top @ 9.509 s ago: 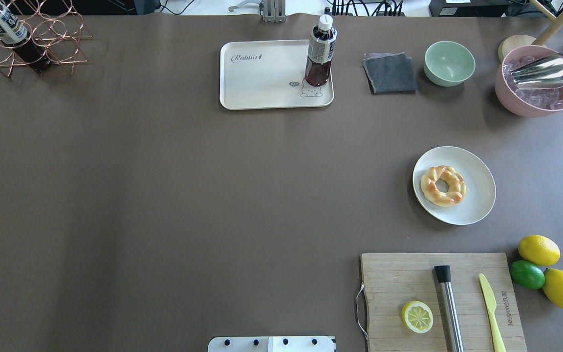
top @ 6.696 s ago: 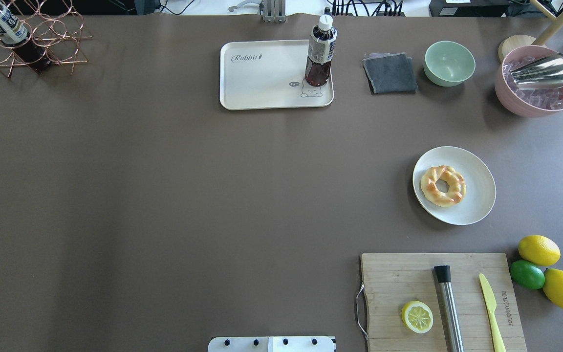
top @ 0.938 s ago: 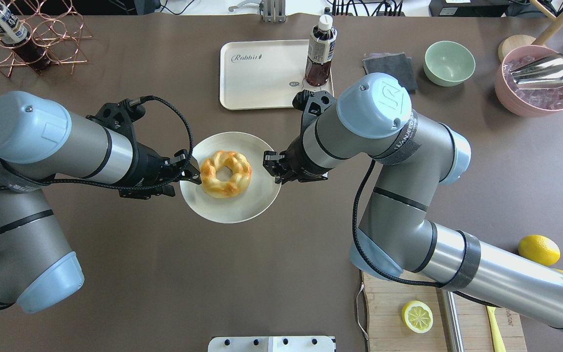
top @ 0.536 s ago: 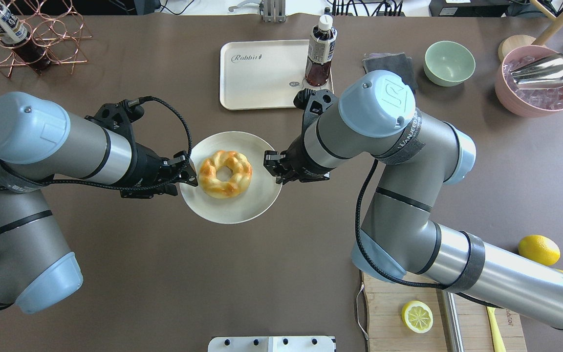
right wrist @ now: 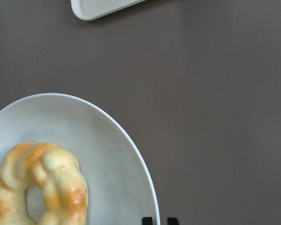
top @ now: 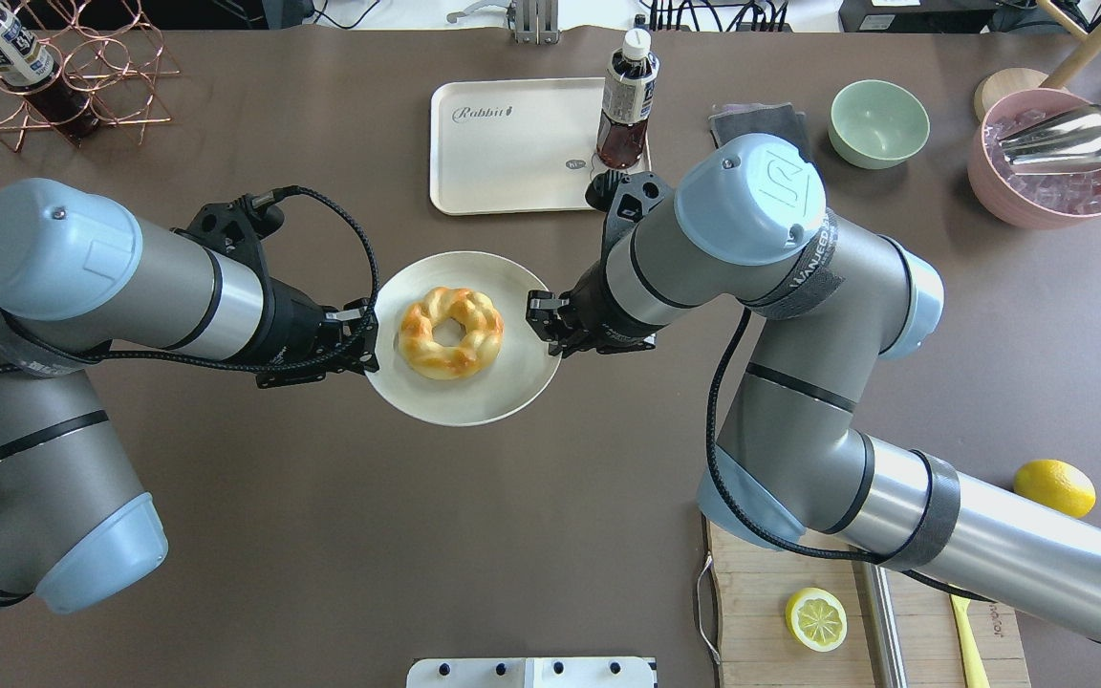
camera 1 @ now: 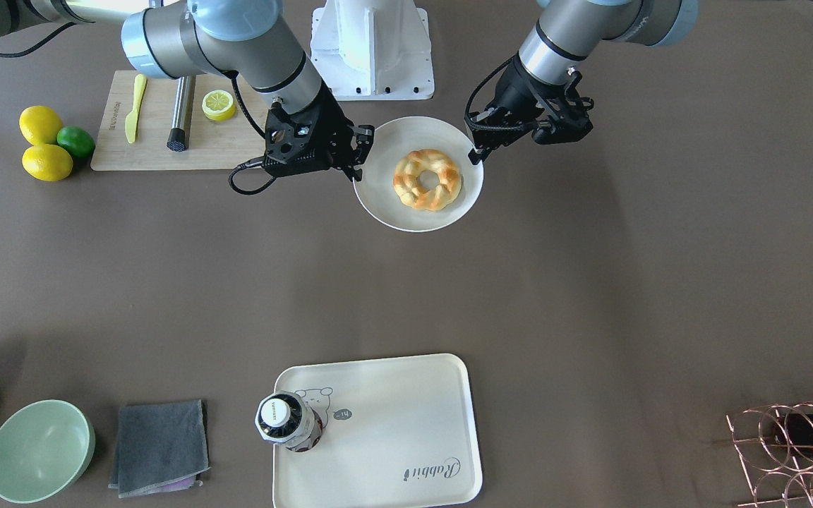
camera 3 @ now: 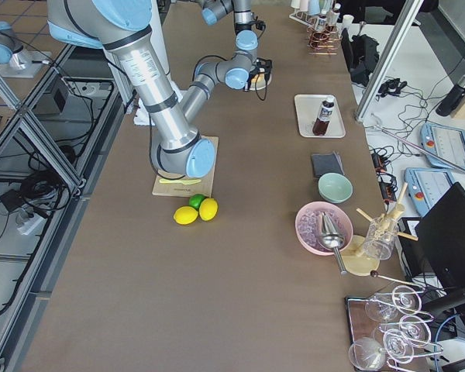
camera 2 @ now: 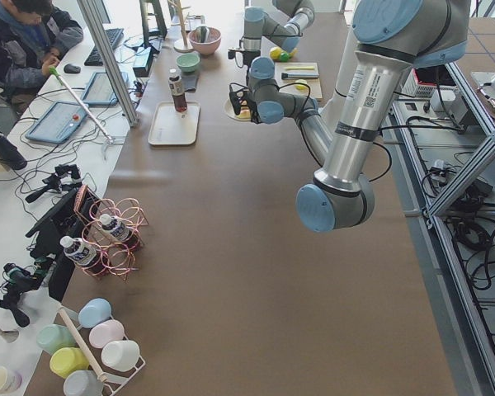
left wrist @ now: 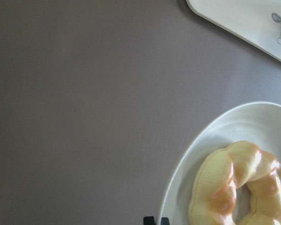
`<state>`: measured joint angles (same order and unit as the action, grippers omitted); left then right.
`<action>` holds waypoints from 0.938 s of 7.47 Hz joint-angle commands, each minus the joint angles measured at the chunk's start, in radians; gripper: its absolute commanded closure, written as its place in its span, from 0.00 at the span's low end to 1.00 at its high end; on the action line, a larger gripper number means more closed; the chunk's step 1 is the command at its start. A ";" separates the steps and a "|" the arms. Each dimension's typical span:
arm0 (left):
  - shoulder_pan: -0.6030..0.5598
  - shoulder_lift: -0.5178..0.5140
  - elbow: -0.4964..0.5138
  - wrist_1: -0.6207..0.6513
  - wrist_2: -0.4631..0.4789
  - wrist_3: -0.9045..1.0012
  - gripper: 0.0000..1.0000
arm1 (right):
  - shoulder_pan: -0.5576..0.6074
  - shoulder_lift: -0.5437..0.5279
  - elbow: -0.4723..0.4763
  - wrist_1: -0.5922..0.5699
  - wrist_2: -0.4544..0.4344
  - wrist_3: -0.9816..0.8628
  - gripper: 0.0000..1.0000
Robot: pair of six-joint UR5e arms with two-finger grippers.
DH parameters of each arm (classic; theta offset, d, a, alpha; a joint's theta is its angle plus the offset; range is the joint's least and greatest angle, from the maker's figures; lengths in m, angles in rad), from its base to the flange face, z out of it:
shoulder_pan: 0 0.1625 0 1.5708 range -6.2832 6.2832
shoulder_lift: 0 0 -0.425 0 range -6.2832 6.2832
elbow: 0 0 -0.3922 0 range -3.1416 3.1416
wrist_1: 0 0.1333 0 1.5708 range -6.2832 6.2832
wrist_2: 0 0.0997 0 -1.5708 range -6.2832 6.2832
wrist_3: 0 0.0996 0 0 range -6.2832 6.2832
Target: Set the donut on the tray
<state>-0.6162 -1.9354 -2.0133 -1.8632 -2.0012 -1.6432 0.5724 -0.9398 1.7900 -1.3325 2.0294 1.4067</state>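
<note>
The golden braided donut lay on a round off-white plate between the left claw and right claw, each pinching its rim; the cream rectangular tray stood apart

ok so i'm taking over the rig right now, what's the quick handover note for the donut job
Left gripper: looks closed on the plate at the rim on the robot's left.
Right gripper: looks closed on the opposite rim.
Donut: lying on the plate, mid-table, touched by neither gripper.
Tray: at the far edge, with a bottle standing at one end and the rest bare.
Done: donut not on the tray yet.
Left: get the donut onto the tray, probably on the bare part beside the bottle.
</note>
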 commanded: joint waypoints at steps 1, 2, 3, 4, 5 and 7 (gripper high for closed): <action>0.015 -0.048 0.034 0.001 0.002 -0.009 1.00 | 0.020 -0.030 0.017 -0.001 -0.001 -0.002 0.00; 0.015 -0.072 0.063 0.001 0.004 -0.007 1.00 | 0.032 -0.057 0.031 -0.001 0.002 -0.011 0.00; 0.012 -0.124 0.123 0.001 0.006 -0.007 1.00 | 0.050 -0.083 0.051 -0.001 0.008 -0.024 0.00; 0.012 -0.146 0.175 -0.010 0.060 0.002 1.00 | 0.066 -0.100 0.060 -0.002 0.014 -0.035 0.00; -0.011 -0.167 0.207 -0.011 0.065 0.002 1.00 | 0.076 -0.123 0.066 -0.002 0.015 -0.047 0.00; -0.094 -0.259 0.417 -0.103 0.065 -0.009 1.00 | 0.095 -0.193 0.095 -0.001 0.015 -0.122 0.00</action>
<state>-0.6476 -2.1194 -1.7680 -1.8860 -1.9407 -1.6433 0.6496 -1.0739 1.8588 -1.3337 2.0439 1.3393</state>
